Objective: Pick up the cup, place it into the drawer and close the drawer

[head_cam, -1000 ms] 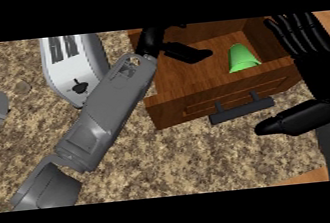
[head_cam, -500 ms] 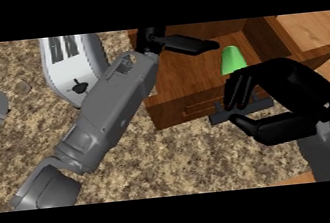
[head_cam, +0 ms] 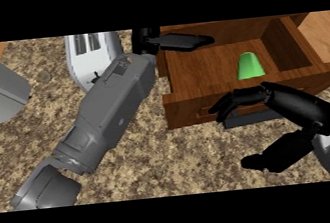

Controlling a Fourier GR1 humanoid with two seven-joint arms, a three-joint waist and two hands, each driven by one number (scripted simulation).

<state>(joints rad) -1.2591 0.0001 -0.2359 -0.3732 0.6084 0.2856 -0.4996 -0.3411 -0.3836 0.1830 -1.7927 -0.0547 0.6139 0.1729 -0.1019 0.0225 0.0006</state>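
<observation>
Cup: green, standing inside the open drawer, just beyond the right fingers.
Right hand: fingers curled against the drawer front, pinching nothing.
Left hand: fingers straight, over the drawer's far left corner.

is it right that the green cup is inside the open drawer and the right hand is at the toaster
Not quite. The head view shows the cup inside the open drawer, but the right hand is at the drawer's front, not at the toaster.

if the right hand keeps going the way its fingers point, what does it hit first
Most likely the drawer front: the right hand has its fingers curled toward that panel, already at or nearly touching it; depth is unclear.
</observation>
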